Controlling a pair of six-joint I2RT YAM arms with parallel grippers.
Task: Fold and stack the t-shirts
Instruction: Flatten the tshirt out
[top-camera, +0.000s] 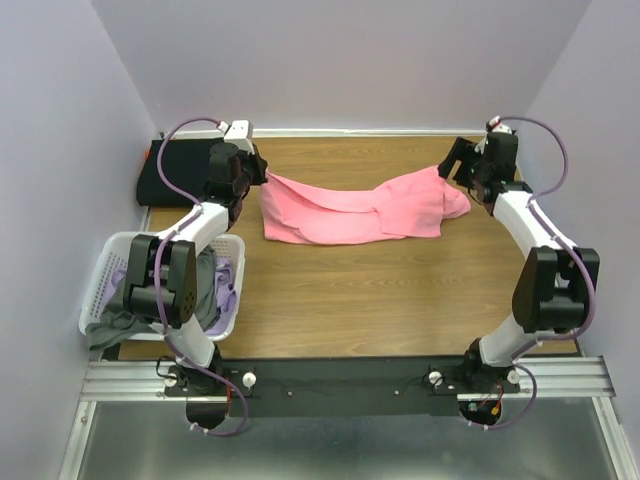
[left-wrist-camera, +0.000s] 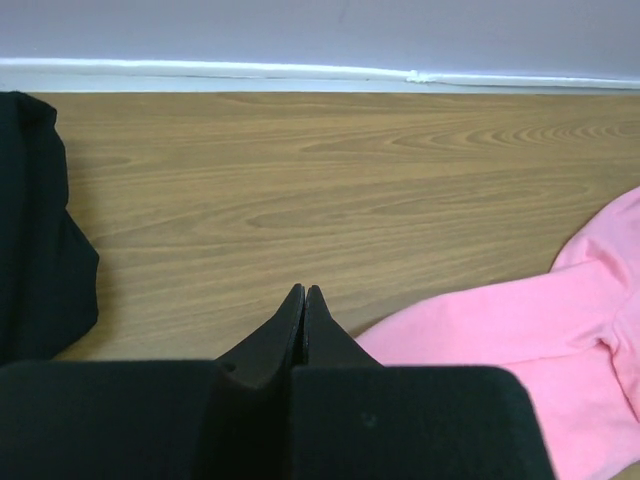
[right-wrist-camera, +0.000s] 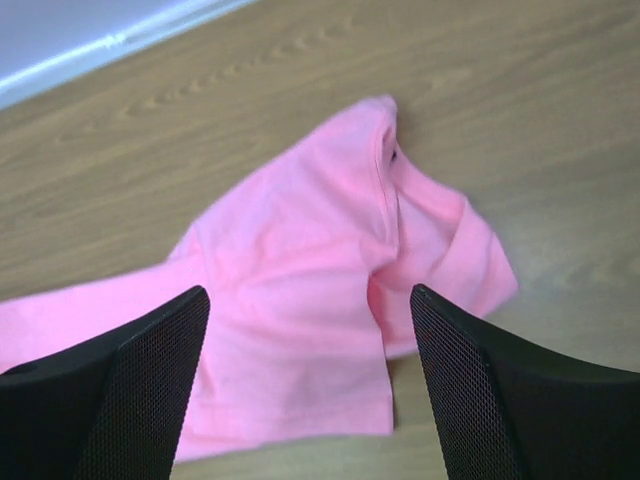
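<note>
The bright pink t-shirt (top-camera: 350, 212) lies crumpled and spread across the back middle of the table. It also shows in the left wrist view (left-wrist-camera: 520, 330) and the right wrist view (right-wrist-camera: 300, 260). A black t-shirt (top-camera: 172, 176) lies folded at the far left back and shows in the left wrist view (left-wrist-camera: 35, 230). My left gripper (top-camera: 260, 175) is shut on the pink shirt's left corner, holding it up. My right gripper (top-camera: 452, 160) is open (right-wrist-camera: 310, 292) and hovers over the pink shirt's right end, holding nothing.
A white lattice laundry basket (top-camera: 100, 290) stands at the near left beside the left arm, with a grey tee (top-camera: 115, 325) hanging over its rim and lavender cloth (top-camera: 228, 295) inside. Walls close in the back and both sides.
</note>
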